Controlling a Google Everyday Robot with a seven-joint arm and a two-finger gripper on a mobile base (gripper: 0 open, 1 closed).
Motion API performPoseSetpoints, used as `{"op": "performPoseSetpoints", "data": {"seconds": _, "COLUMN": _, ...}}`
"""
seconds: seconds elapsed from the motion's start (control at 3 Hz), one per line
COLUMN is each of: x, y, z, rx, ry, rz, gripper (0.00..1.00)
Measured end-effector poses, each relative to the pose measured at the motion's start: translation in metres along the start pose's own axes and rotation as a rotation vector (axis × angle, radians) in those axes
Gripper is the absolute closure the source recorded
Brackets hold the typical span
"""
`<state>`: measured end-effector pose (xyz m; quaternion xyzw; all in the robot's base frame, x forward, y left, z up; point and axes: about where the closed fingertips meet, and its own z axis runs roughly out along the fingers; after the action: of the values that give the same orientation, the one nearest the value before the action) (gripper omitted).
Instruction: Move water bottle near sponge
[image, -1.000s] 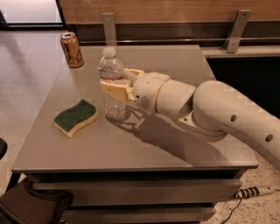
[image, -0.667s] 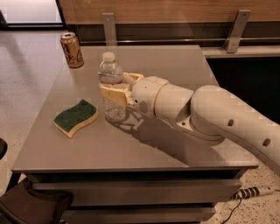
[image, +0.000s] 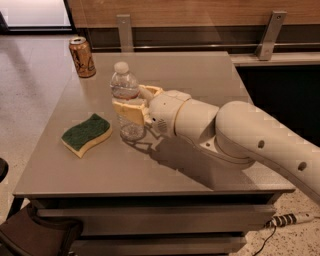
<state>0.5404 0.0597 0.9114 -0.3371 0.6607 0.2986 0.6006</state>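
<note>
Tabletop (image: 200, 75); fingers (image: 127, 109) loosening around water bottle (image: 125, 85), near sponge (image: 86, 134).

water bottle (image: 125, 92): slightly lower and a little closer to the sponge (image: 87, 134)
gripper (image: 136, 102): opening round the bottle's middle, shifted left and down with it
arm (image: 240, 135): reaching further left

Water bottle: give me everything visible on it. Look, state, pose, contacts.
The water bottle is small, clear ribbed plastic with a white cap. It stands upright, its base apparently on the grey table, close beside the sponge but not touching it. The gripper comes in from the picture's right, and its tan fingers are opening around the bottle's middle, one in front and one behind.
</note>
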Motion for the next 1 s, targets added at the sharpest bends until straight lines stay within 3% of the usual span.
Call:
{"op": "performPoseSetpoints", "data": {"seconds": 0.33, "x": -0.0001, "y": 0.0001, "z": 0.0, "rx": 0.0, "ry": 0.0, "rz": 0.0, "gripper": 0.53}}
{"op": "performPoseSetpoints", "data": {"seconds": 0.67, "x": -0.0005, "y": 0.0008, "z": 0.0005, "rx": -0.002, "ry": 0.0, "rz": -0.001, "gripper": 0.21}}
{"op": "performPoseSetpoints", "data": {"seconds": 1.0, "x": -0.0012, "y": 0.0027, "z": 0.0017, "rx": -0.005, "ry": 0.0, "rz": -0.003, "gripper": 0.0}}
